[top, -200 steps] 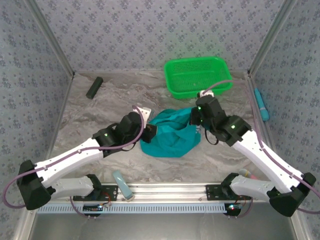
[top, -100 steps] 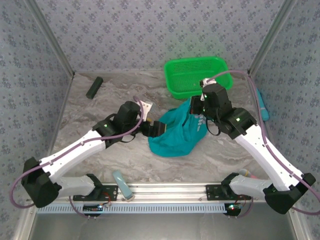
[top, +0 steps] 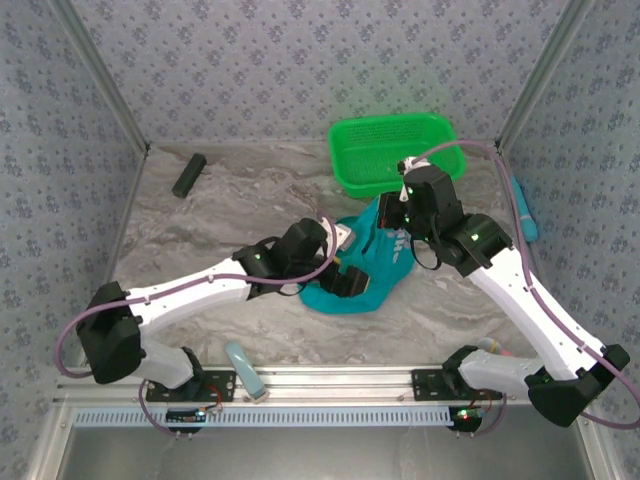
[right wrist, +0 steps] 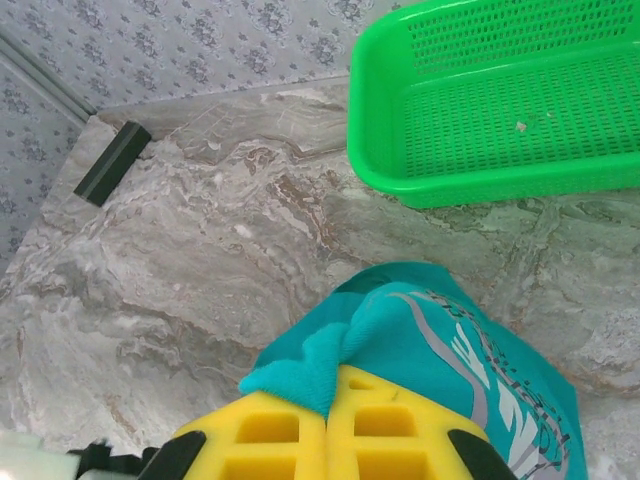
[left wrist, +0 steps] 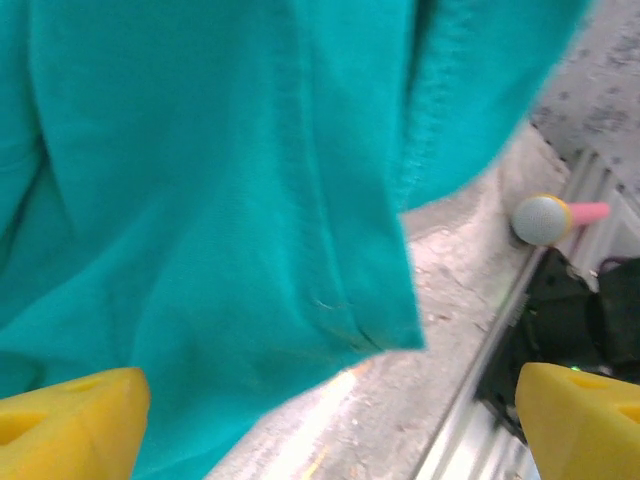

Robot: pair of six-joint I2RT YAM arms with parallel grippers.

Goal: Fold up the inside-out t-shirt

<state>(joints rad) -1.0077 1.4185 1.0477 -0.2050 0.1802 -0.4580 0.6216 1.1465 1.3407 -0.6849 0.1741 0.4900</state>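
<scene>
The teal t-shirt [top: 362, 268] lies bunched in a heap about the middle of the marbled table [top: 220, 215], a little right of centre and just in front of the green mesh basket [top: 340, 160], with a pale grey printed design showing on its upper folds. Its far end is lifted: the right gripper [top: 392, 222] has its yellow fingers pressed together on a rolled fold of the cloth, and from that wrist you can see the teal edge poking out from between them. The left gripper [top: 350, 283] hovers well above the table at the near side of the heap, right against the cloth, its two yellow fingertips [left wrist: 75, 405] spread wide with nothing clamped between them; from its own camera a hemmed flap of the shirt hangs in front and above, and bare table shows under it. Whether the left fingers touch the cloth I cannot tell. Further out, a black block [top: 188, 174] rests near the far left corner, a blue-green stick [top: 522, 210] lies along the right edge, a pale blue piece [top: 244, 368] leans on the near rail, and a pink-handled thing with a round grey head [left wrist: 545, 218] lies by the right arm's base.
</scene>
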